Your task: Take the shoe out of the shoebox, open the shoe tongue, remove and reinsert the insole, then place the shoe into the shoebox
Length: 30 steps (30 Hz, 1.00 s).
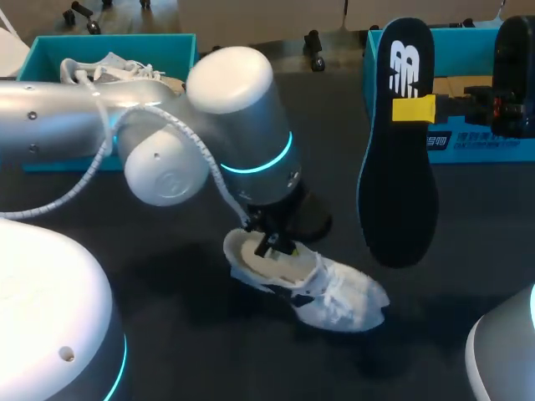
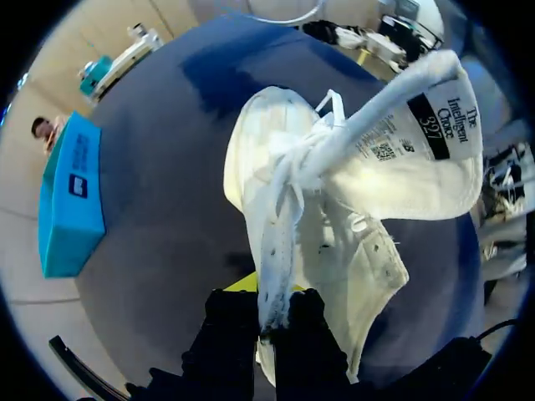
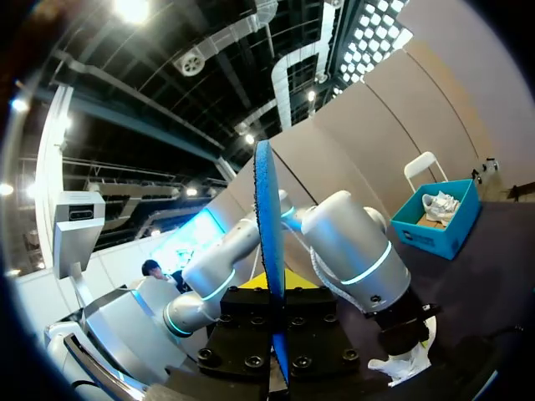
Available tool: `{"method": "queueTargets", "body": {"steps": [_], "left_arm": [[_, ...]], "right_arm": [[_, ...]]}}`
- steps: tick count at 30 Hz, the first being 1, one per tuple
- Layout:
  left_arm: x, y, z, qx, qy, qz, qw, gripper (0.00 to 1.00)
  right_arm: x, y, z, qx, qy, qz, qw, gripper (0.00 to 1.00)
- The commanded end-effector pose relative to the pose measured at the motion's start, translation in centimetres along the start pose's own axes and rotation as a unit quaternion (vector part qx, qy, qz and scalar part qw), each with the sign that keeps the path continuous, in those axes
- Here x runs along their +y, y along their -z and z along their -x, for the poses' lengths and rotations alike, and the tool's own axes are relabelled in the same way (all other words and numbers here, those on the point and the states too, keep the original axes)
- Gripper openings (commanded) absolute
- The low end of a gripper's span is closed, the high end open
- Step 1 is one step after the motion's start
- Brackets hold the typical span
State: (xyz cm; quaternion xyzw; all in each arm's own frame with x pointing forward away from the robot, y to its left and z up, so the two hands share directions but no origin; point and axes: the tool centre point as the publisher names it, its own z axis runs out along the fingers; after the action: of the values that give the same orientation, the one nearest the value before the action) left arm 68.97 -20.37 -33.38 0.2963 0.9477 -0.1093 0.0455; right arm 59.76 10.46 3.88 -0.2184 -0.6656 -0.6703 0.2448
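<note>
A white shoe [image 1: 322, 292] stands upright on the dark table [image 1: 167, 284], mid-front. My left gripper [image 1: 274, 244] comes down on its opening and is shut on the shoe's upper edge by the laces [image 2: 269, 251]. The tongue [image 2: 418, 134] is folded back, label showing. My right gripper [image 1: 414, 109] is raised at the right, shut on the black, blue-edged insole [image 1: 397, 150], which hangs upright in the air. In the right wrist view the insole [image 3: 267, 242] stands edge-on between the fingers of the right gripper [image 3: 274, 334], with the shoe [image 3: 405, 363] and my left arm [image 3: 351, 251] beyond it.
A teal shoebox [image 1: 50, 58] at the back left holds another white shoe [image 1: 109, 68]. A second teal box [image 1: 476, 138] stands at the back right, behind the insole. The second box [image 2: 71, 200] also shows in the left wrist view.
</note>
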Motion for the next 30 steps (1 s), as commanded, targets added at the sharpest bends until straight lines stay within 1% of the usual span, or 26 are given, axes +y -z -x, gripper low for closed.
{"method": "queueTargets", "body": {"steps": [1,3,4,6,7,20,21,22,23,24,25,26,27,28,30], "left_arm": [[1.0,2.5,-1.2,-0.008,-0.1,-0.011,0.995,0.0],[0.9,2.9,-1.5,-0.013,-0.156,-0.014,0.988,0.0],[0.8,3.2,-1.9,-0.016,-0.198,-0.017,0.98,0.0],[0.5,3.9,-2.5,-0.03,-0.251,-0.024,0.967,0.0],[0.3,4.1,-2.5,-0.053,-0.268,-0.022,0.962,0.0],[0.3,4.1,-2.5,-0.053,-0.268,-0.022,0.962,0.0],[0.2,4.0,-2.6,-0.034,-0.293,-0.033,0.955,0.0],[0.1,3.9,-2.5,-0.036,-0.302,-0.017,0.952,0.0],[0.1,3.9,-2.4,-0.036,-0.311,-0.015,0.95,0.0],[-0.1,3.9,-2.5,-0.021,-0.337,-0.032,0.941,0.0],[-0.2,4.0,-2.5,-0.015,-0.349,-0.02,0.937,0.0],[-0.4,3.9,-2.6,-0.003,-0.371,-0.018,0.929,0.0],[-0.6,4.0,-2.7,0.004,-0.377,-0.027,0.926,0.0],[-0.7,4.1,-2.7,0.017,-0.388,-0.027,0.921,0.0],[-1.1,4.2,-3.1,0.021,-0.414,-0.023,0.91,0.0]], "right_arm": [[0.1,-0.2,0.2,0.001,0.0,-0.001,1.0,0.0],[0.1,-0.2,0.2,0.001,0.0,-0.001,1.0,0.0],[0.1,-0.2,0.2,0.001,0.0,-0.001,1.0,0.0],[0.1,-0.2,0.2,0.001,0.0,-0.001,1.0,0.0],[0.1,-0.2,0.2,0.001,0.0,-0.001,1.0,0.0],[0.1,-0.2,0.2,0.001,0.0,-0.001,1.0,0.0],[0.1,-0.2,0.2,0.001,0.0,-0.001,1.0,0.0],[0.1,-0.2,0.2,0.001,0.0,-0.001,1.0,0.0],[0.1,-0.2,0.2,0.001,0.0,-0.001,1.0,0.0],[0.1,-0.2,0.2,0.001,0.0,-0.001,1.0,0.0],[0.1,-0.2,0.2,0.001,0.0,-0.001,1.0,0.0],[0.1,-0.2,0.2,0.001,0.0,-0.001,1.0,0.0],[0.1,-0.2,0.2,0.001,0.0,-0.001,1.0,0.0],[0.1,-0.2,0.2,0.001,0.0,-0.001,1.0,0.0],[0.1,-0.2,0.2,0.001,0.0,-0.001,1.0,0.0]]}}
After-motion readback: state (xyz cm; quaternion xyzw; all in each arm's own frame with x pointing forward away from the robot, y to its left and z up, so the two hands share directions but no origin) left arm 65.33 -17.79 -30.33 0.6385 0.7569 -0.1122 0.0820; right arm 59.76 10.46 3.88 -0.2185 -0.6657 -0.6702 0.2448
